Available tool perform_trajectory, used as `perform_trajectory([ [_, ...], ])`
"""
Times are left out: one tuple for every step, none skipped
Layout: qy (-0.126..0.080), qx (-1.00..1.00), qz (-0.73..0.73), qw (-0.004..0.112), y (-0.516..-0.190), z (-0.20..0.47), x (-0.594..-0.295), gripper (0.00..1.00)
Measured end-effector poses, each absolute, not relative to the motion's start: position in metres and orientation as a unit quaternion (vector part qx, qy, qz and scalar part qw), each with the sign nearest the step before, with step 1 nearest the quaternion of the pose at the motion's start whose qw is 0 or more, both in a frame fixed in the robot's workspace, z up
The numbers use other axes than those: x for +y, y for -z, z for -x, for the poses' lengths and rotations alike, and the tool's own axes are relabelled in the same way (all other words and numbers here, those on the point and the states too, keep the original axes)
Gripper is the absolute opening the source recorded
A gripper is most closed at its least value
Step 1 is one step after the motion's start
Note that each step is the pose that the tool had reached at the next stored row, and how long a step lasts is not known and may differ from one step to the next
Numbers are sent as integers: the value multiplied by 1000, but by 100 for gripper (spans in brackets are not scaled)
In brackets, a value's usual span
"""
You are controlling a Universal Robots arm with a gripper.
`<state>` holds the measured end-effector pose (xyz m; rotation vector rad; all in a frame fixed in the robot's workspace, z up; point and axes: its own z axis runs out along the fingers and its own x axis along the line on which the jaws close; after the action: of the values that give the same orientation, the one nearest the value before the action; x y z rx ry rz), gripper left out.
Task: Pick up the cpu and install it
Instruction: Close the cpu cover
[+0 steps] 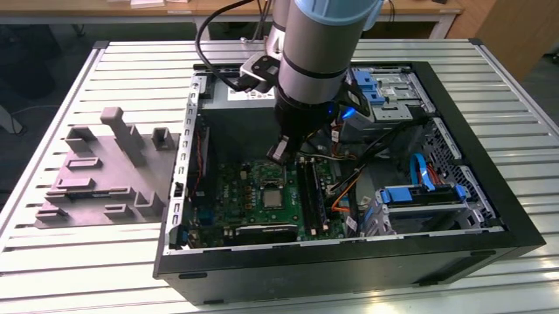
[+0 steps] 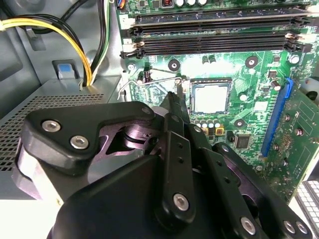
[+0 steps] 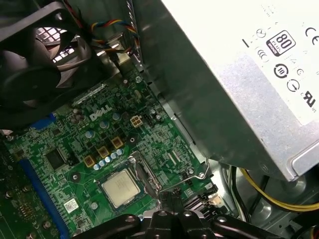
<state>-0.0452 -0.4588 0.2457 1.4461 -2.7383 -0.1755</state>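
Observation:
The cpu (image 1: 272,197) is a small silver-grey square lying flat in its socket on the green motherboard (image 1: 234,193) inside the open computer case. It shows in both wrist views (image 2: 210,97) (image 3: 121,186) with its top bare. Beside it, the socket's metal bracket (image 3: 143,173) stands flipped up, and the wire lever (image 2: 149,82) is swung out. My gripper (image 1: 277,154) hangs just above the board on the power supply's side of the socket, close to the lever. Its black fingertips (image 2: 173,101) (image 3: 171,195) are pressed together, shut on nothing I can see.
The grey power supply box (image 3: 239,74) stands close beside the gripper, with yellow and black cables (image 2: 60,30) coming out of it. Memory slots (image 2: 214,30) and a black fan (image 3: 30,64) border the socket. Blue drive cages (image 1: 419,196) fill the case's right. A grey moulded tray (image 1: 96,176) lies outside on the slatted table.

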Motion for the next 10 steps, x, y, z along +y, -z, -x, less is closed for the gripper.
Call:
perform_trajectory([
  [57,-883,-466,20,-246,45,-459,11],
  [57,-883,-466,20,-246,45,-460,11],
  [56,-883,-466,20,-246,45,-462,11],
  [56,-883,-466,20,-246,45,-462,11],
  [56,-883,-466,20,-246,45,-462,11],
  [56,-883,-466,20,-246,45,-462,11],
  [56,-883,-466,20,-246,45,-462,11],
  [56,-883,-466,20,-246,45,-463,11],
  [56,-883,-466,20,-246,45,-463,11],
  [56,-883,-466,20,-246,45,-463,11],
])
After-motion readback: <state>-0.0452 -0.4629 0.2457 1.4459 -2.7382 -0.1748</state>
